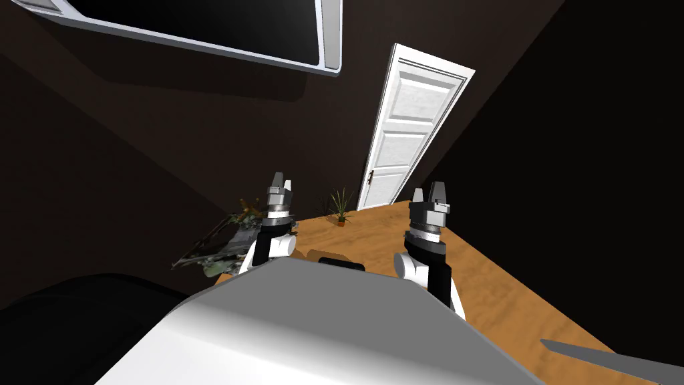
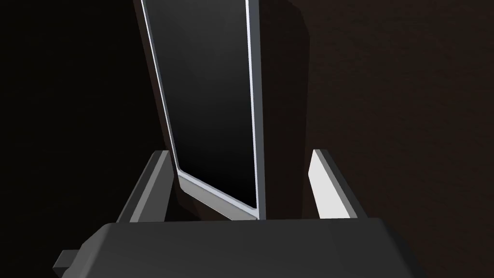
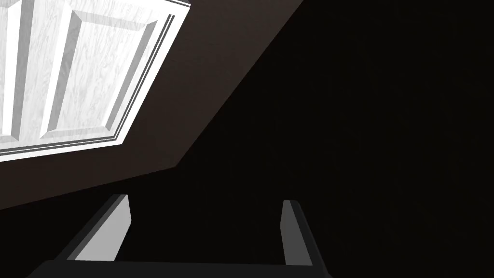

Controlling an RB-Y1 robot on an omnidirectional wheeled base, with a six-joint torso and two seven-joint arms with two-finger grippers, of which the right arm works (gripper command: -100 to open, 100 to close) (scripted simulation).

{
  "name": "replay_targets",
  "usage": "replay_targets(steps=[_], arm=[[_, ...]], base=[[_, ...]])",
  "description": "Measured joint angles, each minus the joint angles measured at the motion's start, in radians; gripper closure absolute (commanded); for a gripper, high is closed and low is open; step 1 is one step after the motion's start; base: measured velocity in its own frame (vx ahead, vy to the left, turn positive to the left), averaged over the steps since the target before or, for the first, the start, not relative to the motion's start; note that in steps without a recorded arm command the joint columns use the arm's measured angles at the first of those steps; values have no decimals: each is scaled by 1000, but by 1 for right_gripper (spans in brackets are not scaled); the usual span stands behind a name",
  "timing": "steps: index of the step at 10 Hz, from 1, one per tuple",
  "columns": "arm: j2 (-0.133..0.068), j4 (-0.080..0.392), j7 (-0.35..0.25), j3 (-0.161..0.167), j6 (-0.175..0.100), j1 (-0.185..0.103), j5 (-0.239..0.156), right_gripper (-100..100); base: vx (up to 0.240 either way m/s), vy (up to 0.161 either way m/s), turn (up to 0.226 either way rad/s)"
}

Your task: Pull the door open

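A white panelled door [image 1: 411, 130] stands shut in the dark far wall, with a small dark handle [image 1: 371, 177] on its left edge low down. Its upper panels [image 3: 82, 72] show in the right wrist view, far beyond my fingers. My left gripper [image 1: 280, 182] and right gripper [image 1: 429, 194] are both raised in front of my chest, well short of the door. Both grippers are open, with nothing between the fingers [image 2: 328, 186] of the left or the fingers [image 3: 108, 234] of the right.
A small potted plant [image 1: 340, 207] stands on the wooden floor [image 1: 481, 267] left of the door. A leafy heap [image 1: 230, 240] lies at the floor's left edge. A framed dark panel [image 1: 220, 30] hangs on the far wall. Dark walls close in on both sides.
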Motion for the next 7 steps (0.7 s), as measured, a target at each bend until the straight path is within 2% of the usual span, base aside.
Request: replay_targets(steps=[2, 4, 7], arm=[[-9, 30, -28, -2, -13, 2, -17, -100], [-19, 74, -67, -9, -28, -6, -40, -100], [-28, 127, -115, -18, -35, -25, -68, -100]], base=[[119, -43, 174], [132, -67, 200], [75, -77, 136]])
